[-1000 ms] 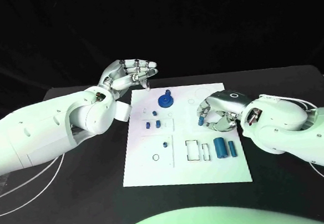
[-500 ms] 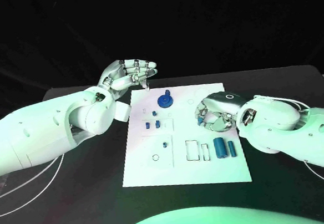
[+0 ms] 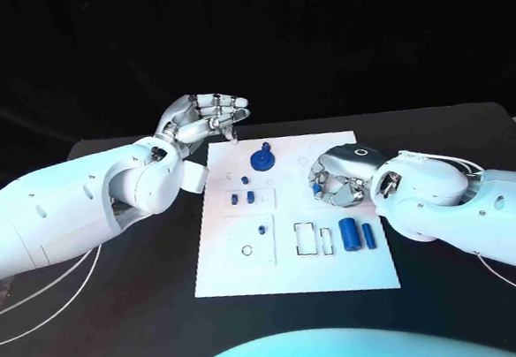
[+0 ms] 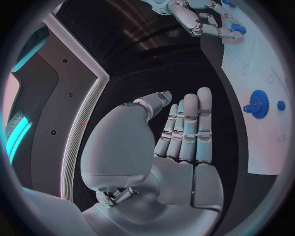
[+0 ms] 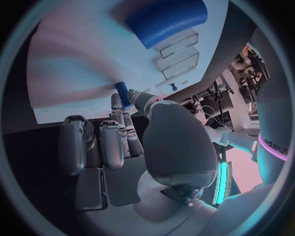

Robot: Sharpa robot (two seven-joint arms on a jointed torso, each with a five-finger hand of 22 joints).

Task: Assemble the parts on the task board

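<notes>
L hand [image 3: 205, 117] is up off the table, by the board's [image 3: 238, 270] far left corner. Fingers curled in, nothing in it. In L wrist view this hand [image 4: 175, 142] has fingers side by side, nothing held.

Board lies mid table [image 3: 125, 339]. On it, left to right: ring [image 3: 249, 251], small blue bits [image 3: 244, 198], gear [image 3: 261, 157] at the far end, 2 blue tubes [image 3: 359, 235] near the R edge.

R hand [image 3: 341, 176] is low over the board's R side, pinching a small blue peg [image 3: 317, 190]. R wrist view: peg [image 5: 122, 93] sits at the fingertips [image 5: 117, 104], above the board.
</notes>
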